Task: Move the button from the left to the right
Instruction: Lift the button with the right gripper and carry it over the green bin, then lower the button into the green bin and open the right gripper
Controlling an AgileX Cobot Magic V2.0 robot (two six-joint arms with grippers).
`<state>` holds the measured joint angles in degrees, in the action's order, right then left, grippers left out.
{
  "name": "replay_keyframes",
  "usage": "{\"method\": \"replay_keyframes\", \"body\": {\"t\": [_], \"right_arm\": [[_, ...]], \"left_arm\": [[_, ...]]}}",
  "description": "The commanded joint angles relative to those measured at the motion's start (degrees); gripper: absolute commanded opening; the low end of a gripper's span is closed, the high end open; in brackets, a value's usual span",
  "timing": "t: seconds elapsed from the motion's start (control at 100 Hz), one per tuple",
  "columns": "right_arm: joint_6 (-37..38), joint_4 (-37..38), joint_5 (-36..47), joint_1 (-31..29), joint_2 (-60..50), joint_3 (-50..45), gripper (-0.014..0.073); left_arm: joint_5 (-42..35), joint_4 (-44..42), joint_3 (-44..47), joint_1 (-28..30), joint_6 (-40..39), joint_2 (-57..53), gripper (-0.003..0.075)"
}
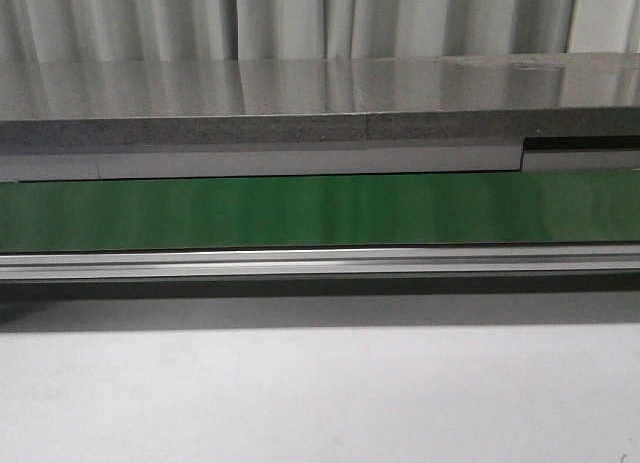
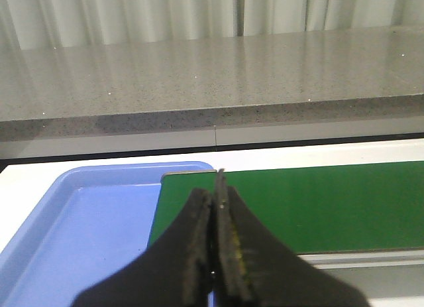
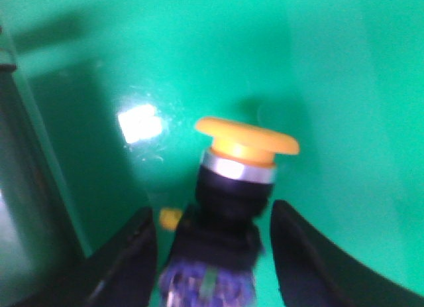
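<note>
The button (image 3: 246, 144) shows only in the right wrist view: a yellow-orange mushroom cap, a silver ring and a black body, blurred, resting on a glossy green surface (image 3: 331, 68). My right gripper (image 3: 211, 211) is open, one finger on each side of the black body with a gap on both sides. In the left wrist view my left gripper (image 2: 215, 187) is shut with nothing between its pads, above the corner where a blue tray (image 2: 86, 234) meets the green belt (image 2: 318, 201). Neither gripper nor the button appears in the front view.
The green conveyor belt (image 1: 320, 208) runs across the front view behind an aluminium rail (image 1: 320, 263). A grey stone counter (image 1: 300, 93) and curtains lie beyond it. A dark raised edge (image 3: 26, 187) borders the green surface beside my right gripper.
</note>
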<state>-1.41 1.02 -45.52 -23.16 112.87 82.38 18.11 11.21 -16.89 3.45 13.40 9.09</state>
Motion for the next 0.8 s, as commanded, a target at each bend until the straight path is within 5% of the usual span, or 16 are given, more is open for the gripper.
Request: {"method": "replay_keyframes", "body": {"t": [0.0, 0.19, 0.79], "right_arm": [[-0.7, 0.1, 1.8, -0.2, -3.1, 1.7, 0.0437], [-0.7, 1.7, 1.6, -0.2, -3.4, 1.7, 0.0503], [-0.6, -4.1, 9.8, 4.5, -18.2, 1.7, 0.0503]], "left_arm": [[-4.5, 0.8, -1.5, -0.3, -0.1, 0.7, -0.0019], [-4.5, 0.8, -1.5, -0.3, -0.1, 0.7, -0.0019], [-4.5, 0.8, -1.5, -0.3, -0.1, 0.7, -0.0019]]}}
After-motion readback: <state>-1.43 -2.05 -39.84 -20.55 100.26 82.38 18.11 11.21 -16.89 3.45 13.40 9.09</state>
